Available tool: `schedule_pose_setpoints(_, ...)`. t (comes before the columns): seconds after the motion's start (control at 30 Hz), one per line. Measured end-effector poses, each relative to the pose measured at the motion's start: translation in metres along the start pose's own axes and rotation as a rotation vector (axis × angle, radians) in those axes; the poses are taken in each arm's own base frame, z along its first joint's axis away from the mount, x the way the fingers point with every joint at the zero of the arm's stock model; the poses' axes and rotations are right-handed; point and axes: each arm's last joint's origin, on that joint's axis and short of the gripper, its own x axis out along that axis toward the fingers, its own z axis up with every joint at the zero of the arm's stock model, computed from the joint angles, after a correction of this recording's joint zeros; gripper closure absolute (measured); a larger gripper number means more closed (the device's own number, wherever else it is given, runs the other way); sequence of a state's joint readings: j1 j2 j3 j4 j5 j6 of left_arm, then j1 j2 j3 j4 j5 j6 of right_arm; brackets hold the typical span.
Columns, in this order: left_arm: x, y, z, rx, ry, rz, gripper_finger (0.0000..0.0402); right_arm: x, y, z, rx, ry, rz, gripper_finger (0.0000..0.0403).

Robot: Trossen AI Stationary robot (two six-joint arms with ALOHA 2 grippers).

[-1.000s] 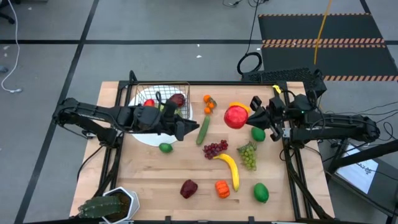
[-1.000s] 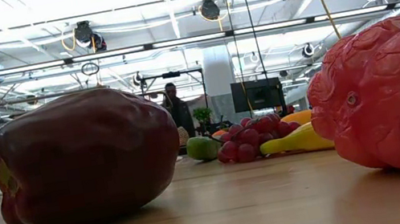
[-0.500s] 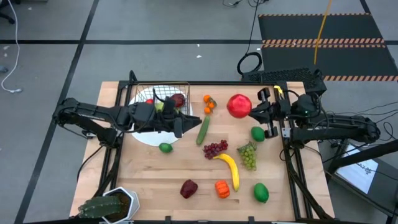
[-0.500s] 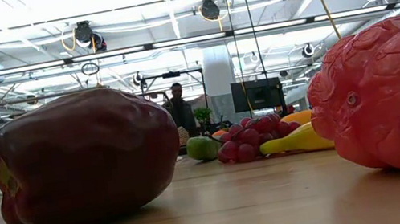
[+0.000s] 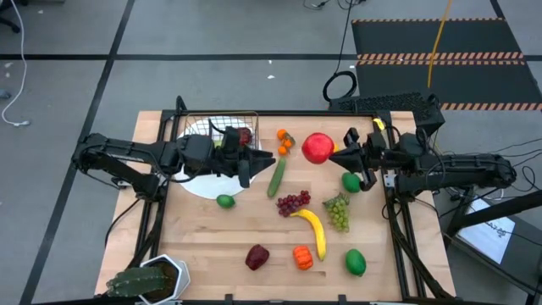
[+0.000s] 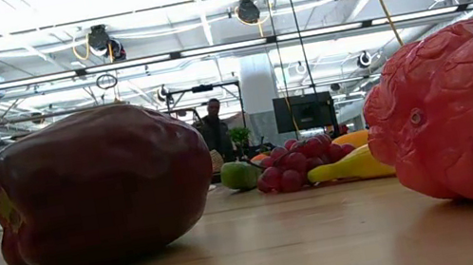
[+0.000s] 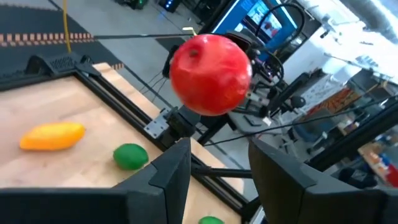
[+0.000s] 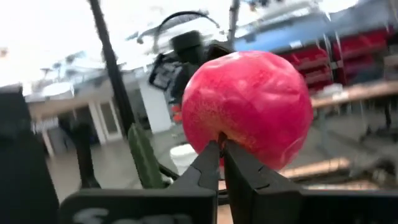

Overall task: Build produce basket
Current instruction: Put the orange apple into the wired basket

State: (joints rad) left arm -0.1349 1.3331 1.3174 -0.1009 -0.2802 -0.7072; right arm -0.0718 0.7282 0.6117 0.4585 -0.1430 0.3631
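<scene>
The red apple (image 5: 318,147) is pinched by the pressed-together fingers of the right gripper (image 5: 340,153) above the table (image 5: 254,229) and should be carried level to the basket (image 5: 222,135), then released low. The left gripper (image 5: 261,158), fingers partly spread and empty, waits beside the basket. The apple is round, so no long axis is seen.

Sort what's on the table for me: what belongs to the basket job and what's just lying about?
Job:
- dark wire-grid basket
- round red toy apple, in the right tool
- yellow toy banana
- purple toy grapes
- long green toy cucumber

Lying about:
- spiky green potted plant
- round white plate
</scene>
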Motion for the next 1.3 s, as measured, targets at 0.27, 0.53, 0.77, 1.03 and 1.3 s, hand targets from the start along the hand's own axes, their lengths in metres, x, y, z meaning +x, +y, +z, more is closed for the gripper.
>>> schedule_pose_setpoints(0.27,0.0,0.001,0.001,0.091,-0.002,0.002,0.0239,0.0,0.001,0.0,0.469,-0.005,-0.005,0.0396)
schedule_pose_setpoints(0.53,0.0,0.0,0.0,0.171,0.0,-0.002,0.0144,0.003,0.0,-0.003,0.782,0.005,-0.015,0.0395)
schedule_pose_setpoints(0.77,0.002,-0.002,-0.004,0.186,0.014,-0.011,0.0016,0.008,-0.003,-0.009,0.9,0.035,-0.036,0.0395)
schedule_pose_setpoints(1.03,0.003,0.001,-0.002,0.264,0.016,-0.005,0.0018,0.012,-0.003,-0.014,0.993,0.116,0.023,0.0395)
schedule_pose_setpoints(1.3,0.007,-0.009,-0.008,0.611,-0.022,-0.055,0.0012,0.018,0.001,-0.006,1.029,0.074,0.16,0.0394)
